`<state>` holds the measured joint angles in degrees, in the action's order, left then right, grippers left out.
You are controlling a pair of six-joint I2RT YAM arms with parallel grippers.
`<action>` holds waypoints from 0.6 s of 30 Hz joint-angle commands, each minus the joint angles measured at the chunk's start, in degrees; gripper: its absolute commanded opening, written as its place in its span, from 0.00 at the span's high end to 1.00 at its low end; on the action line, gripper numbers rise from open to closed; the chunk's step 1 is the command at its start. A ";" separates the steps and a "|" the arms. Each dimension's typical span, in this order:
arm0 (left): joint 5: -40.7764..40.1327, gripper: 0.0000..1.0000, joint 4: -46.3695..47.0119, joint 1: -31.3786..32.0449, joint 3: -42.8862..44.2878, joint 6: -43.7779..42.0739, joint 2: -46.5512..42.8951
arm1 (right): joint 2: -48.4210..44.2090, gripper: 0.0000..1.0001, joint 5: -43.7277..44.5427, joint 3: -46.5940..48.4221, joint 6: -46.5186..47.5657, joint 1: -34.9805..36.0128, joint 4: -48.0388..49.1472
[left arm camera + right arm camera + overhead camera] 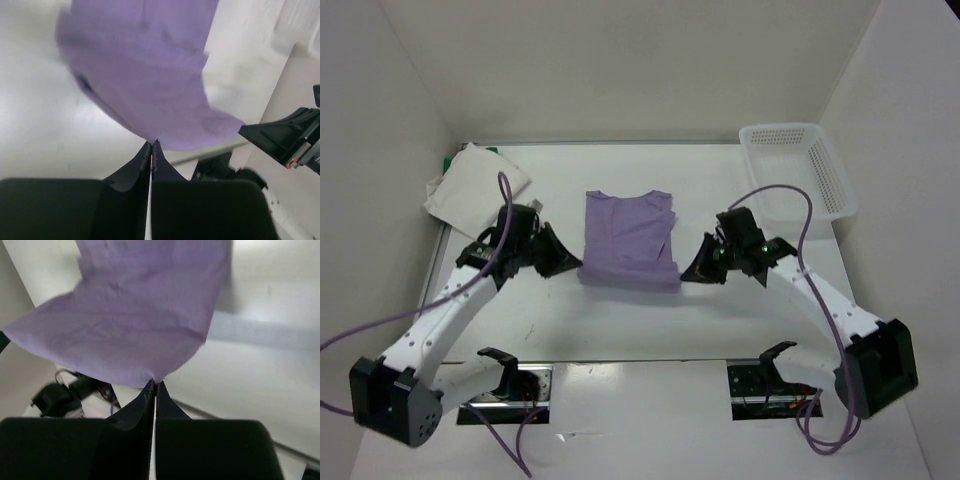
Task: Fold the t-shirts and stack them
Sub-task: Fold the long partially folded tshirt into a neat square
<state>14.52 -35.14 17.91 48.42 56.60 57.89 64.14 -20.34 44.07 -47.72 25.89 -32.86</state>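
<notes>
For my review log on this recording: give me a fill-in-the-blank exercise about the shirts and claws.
The left claw and right claw both grip the lavender t-shirt along its ____ edge.
The white t-shirt lies in the far ____ corner.
A green t-shirt peeks out from under the ____ one.
The basket stands at the far ____.
Missing: near; left; white; right.

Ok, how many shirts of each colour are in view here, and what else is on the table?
purple shirt: 1, near corners pinched by left gripper and right gripper
white shirt: 1
green shirt: 1, only slivers showing under the white shirt
basket: 1
total: 4
</notes>
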 commanded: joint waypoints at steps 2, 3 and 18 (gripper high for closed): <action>-0.29 1.00 9.63 -7.18 8.87 -7.90 12.40 | 12.57 1.00 1.62 12.95 9.74 -6.45 1.57; 0.32 1.00 10.86 -8.15 10.53 -7.91 17.73 | 15.03 1.00 1.62 16.88 11.84 -8.47 2.44; -6.08 1.00 20.54 -11.94 33.40 -8.00 51.26 | 57.12 1.00 1.79 53.73 18.11 -13.23 5.97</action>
<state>11.90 -17.89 6.79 78.98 48.29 106.61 117.03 -20.10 92.01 -31.83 13.61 -27.64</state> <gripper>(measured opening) 0.009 0.007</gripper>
